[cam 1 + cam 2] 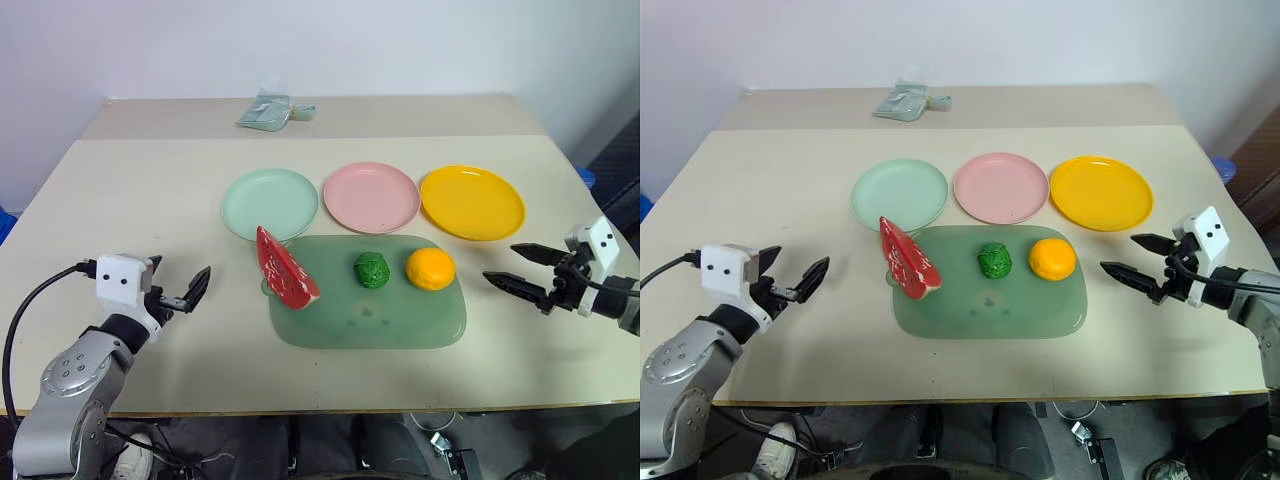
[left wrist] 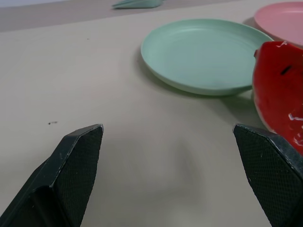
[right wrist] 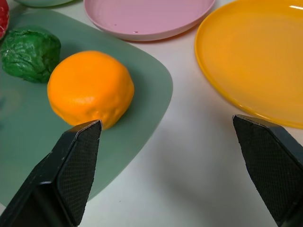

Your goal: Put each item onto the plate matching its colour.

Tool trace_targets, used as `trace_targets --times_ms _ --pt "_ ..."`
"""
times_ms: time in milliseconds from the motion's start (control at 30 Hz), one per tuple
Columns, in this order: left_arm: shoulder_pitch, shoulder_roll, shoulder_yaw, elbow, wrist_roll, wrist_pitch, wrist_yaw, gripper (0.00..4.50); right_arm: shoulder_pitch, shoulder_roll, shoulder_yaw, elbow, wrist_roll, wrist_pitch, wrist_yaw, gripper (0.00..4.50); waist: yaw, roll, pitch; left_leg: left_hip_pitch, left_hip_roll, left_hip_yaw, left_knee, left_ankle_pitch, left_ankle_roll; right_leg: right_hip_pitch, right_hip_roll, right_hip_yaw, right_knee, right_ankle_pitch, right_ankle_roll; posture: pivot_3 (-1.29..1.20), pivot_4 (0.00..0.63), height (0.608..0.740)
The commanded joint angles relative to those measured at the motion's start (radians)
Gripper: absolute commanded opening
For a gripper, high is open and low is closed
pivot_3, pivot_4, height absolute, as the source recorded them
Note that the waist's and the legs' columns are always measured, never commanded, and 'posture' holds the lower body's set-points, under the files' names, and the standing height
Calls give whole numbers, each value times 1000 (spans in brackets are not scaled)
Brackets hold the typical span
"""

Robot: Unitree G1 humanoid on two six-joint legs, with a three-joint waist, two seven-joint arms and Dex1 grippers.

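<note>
Two beige desk sections are seen joined along a seam, set against a plain white wall. Near the far edge of the desk a small crumpled pale-green packet is found, well apart from everything else.

At the middle of the desk a translucent green mat is laid, and just beyond its far edge three round plates are lined up in a row — the mint green plate on the left, the pink plate in the middle, the yellow plate on the right. All three plates are bare.

On the mat the three items are placed. The watermelon wedge is tilted at the mat's left end, partly over its edge and just beside the mint green plate. The bumpy green ball is set near the mat's far edge, and the orange fruit is seen just to its right, apart from it.

The left end effector is held above bare desk to the left of the mat, fingers spread wide and empty, with the watermelon wedge near its inner finger. The right end effector is held to the right of the mat — likewise spread wide and holding nothing, with the orange fruit nearest and the yellow plate just beyond.
</note>
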Motion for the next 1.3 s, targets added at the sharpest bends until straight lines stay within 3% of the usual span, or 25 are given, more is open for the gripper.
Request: trace_targets --times_ms 33,400,700,1033,1300 --pt "-1 0 -3 -17 9 -20 3 4472 -15 -4 -25 -33 9 -12 -7 4500 0 0 0 0 0 0 0 0 0 0 0 0 0 0 0 0 150 740" --pt "47 -1 19 -73 13 -7 18 4472 -13 51 -29 -26 -7 -68 -66 4500 2 0 0 0 0 0 0 0 0 0 0 0 -1 0 0 0 150 740" --pt "26 -29 12 -76 20 -8 62 4472 -89 -5 -14 28 -18 -61 -52 4500 0 0 0 0 0 0 0 0 0 0 0 0 0 0 0 0 150 740" --pt "-90 -25 30 -31 -2 13 89 4472 -182 47 23 50 -34 -83 -112 4500 0 0 0 0 0 0 0 0 0 0 0 0 0 0 0 0 150 740" --pt "-188 -14 -53 41 -16 32 39 4472 -208 88 21 -115 44 14 -158 4500 4 0 0 -1 0 0 1 0 0 0 0 0 0 0 0 0 150 740"
